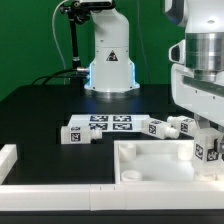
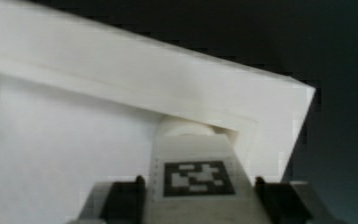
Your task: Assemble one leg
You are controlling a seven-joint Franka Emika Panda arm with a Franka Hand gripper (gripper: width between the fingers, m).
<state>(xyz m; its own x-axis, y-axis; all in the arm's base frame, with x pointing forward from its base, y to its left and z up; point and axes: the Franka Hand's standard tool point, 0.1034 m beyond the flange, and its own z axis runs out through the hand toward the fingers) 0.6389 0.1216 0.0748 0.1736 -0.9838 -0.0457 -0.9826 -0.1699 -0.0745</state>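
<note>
My gripper (image 1: 205, 143) is at the exterior view's right, shut on a leg (image 1: 208, 150), a small white post with a square tag. It holds the leg over the right corner of the large white square panel (image 1: 150, 160). In the wrist view the tagged leg (image 2: 197, 165) sits between my two dark fingers (image 2: 123, 202), gripper (image 2: 199, 208). Its far end meets the panel (image 2: 87, 110) at a corner hole (image 2: 195, 128). Whether the end is inside the hole is hidden.
Several more white tagged legs (image 1: 100, 127) lie in a row on the black table behind the panel. A white rail (image 1: 12, 160) runs along the front left. The arm's white base (image 1: 108, 55) and a black stand (image 1: 72, 40) are at the back.
</note>
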